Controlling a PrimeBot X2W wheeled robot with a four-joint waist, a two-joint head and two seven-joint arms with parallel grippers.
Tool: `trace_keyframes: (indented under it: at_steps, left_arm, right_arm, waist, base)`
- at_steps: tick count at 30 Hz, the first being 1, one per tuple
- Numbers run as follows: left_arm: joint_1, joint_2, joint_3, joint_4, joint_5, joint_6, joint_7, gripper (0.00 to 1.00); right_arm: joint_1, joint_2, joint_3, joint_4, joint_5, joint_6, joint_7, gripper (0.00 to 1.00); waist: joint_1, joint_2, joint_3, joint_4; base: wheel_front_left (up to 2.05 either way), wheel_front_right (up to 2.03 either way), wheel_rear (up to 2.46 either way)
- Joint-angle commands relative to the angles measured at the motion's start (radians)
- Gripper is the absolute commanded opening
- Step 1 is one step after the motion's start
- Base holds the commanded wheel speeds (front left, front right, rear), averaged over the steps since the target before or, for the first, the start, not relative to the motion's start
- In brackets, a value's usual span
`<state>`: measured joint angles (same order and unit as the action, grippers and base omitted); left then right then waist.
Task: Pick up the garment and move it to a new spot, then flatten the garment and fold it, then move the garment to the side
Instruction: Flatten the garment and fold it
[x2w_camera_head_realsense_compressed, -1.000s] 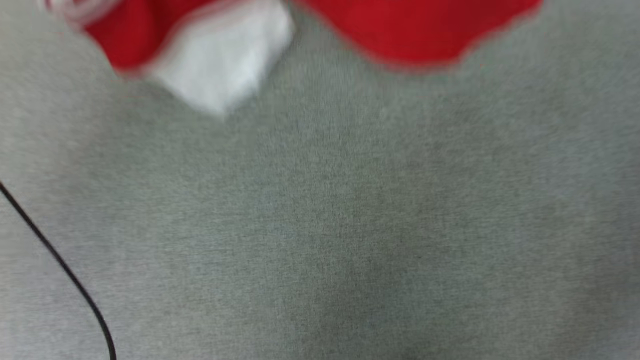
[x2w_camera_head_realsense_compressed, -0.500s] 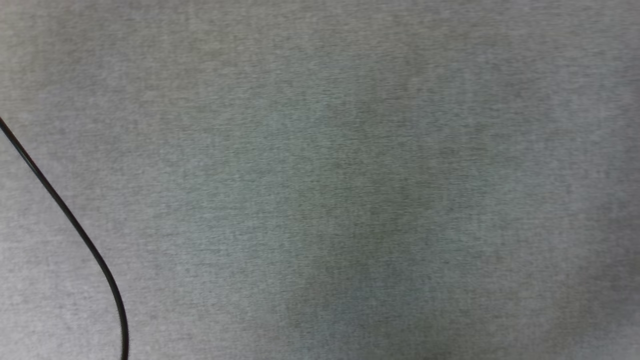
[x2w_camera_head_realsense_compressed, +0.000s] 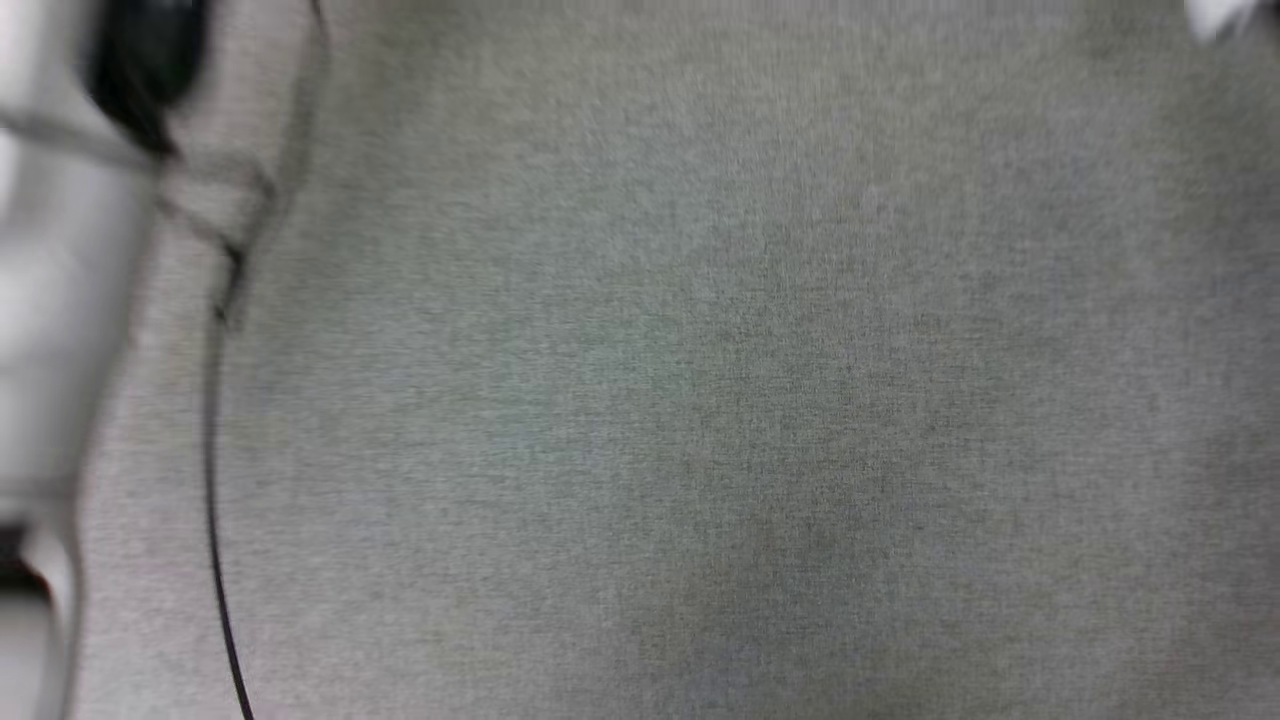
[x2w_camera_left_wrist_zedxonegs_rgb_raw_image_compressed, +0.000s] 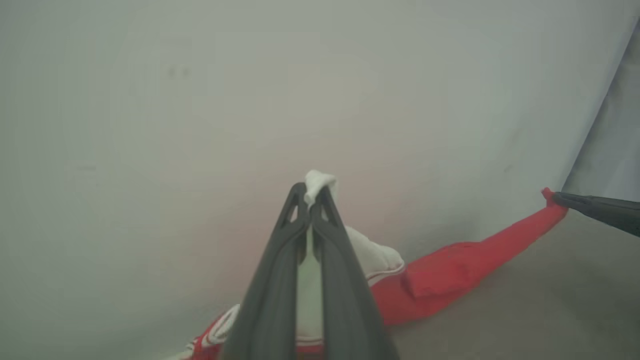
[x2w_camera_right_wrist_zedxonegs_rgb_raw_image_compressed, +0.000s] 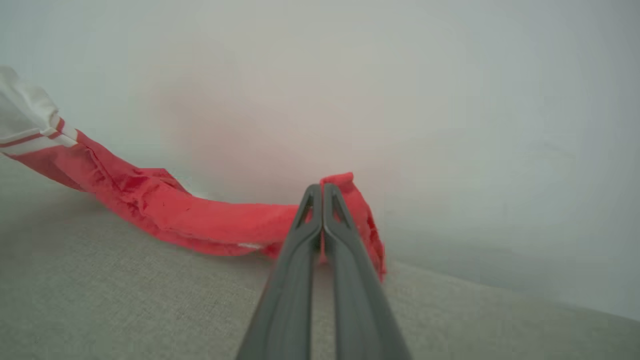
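Head camera looks down, close over the grey cloth (x2w_camera_head_realsense_compressed: 700, 400), and it's blurry. Left wrist camera sits low over that cloth, sighting along the left gripper (x2w_camera_left_wrist_zedxonegs_rgb_raw_image_compressed: 311, 192) toward a pale backdrop (x2w_camera_left_wrist_zedxonegs_rgb_raw_image_compressed: 200, 100). Right wrist camera, low too, sights along the right gripper (x2w_camera_right_wrist_zedxonegs_rgb_raw_image_compressed: 321, 187). Both wrist views share the garment (x2w_camera_left_wrist_zedxonegs_rgb_raw_image_compressed: 450, 275) stretched over the cloth, seen from opposite ends.

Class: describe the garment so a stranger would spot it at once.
Start at the grey woven cloth surface. Strung between the left gripper and the right gripper over it is a red jersey shirt. Only it is red, with a white sleeve edged in red-white stripes.
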<state>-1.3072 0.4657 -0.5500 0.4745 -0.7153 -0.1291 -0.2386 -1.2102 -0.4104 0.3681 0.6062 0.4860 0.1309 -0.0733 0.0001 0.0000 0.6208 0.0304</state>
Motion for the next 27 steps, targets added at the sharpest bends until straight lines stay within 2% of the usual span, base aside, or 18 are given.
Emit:
trace_keyframes:
  at_steps: [1, 10, 12, 17, 19, 24, 27]
  left_arm:
    - [0.09, -0.002, 0.0, -0.029, -0.015, 0.001, -0.014, 0.0]
    - [0.56, 0.021, 0.006, -0.195, -0.015, 0.056, -0.028, 0.0]
    - [0.605, 0.027, 0.011, -0.212, -0.021, 0.063, -0.028, 0.0]
    - [0.808, 0.085, 0.02, -0.29, -0.033, 0.091, -0.028, 0.0]
    - [0.883, 0.128, -0.001, -0.331, -0.022, 0.086, -0.014, 0.0]
    - [1.046, 0.198, -0.018, -0.458, -0.055, 0.111, 0.022, 0.0]
    - [1.129, 0.212, -0.011, -0.519, -0.104, 0.13, 0.038, 0.0]
  right_arm:
    - [0.071, -0.013, 0.021, -0.004, 0.031, 0.0, -0.019, 0.0]
    - [0.378, -0.09, 0.134, -0.032, 0.159, 0.0, -0.054, 0.0]
    - [0.401, -0.1, 0.138, -0.037, 0.178, 0.0, -0.052, 0.0]
    - [0.523, -0.139, 0.171, -0.065, 0.252, 0.0, -0.054, 0.0]
    - [0.555, -0.155, 0.183, -0.083, 0.27, 0.0, -0.06, 0.0]
    - [0.653, -0.194, 0.186, -0.129, 0.337, 0.0, -0.056, 0.0]
    - [0.728, -0.22, 0.202, -0.173, 0.388, 0.0, -0.015, 0.0]
  waist:
    - [-0.0001, 0.0, -0.058, 0.018]
    - [-0.0001, 0.0, -0.23, 0.034]
    - [-0.0001, 0.0, -0.245, 0.036]
    - [-0.0001, 0.0, -0.331, 0.039]
    - [-0.0001, 0.0, -0.358, 0.036]
    - [-0.0001, 0.0, -0.415, 0.043]
    - [-0.0001, 0.0, -0.445, 0.048]
  base:
    - [0.0, 0.0, 0.0]
    - [0.0, 0.0, 0.0]
    - [0.0, 0.0, 0.0]
    - [0.0, 0.0, 0.0]
    - [0.0, 0.0, 0.0]
    - [0.0, 0.0, 0.0]
    - [0.0, 0.0, 0.0]
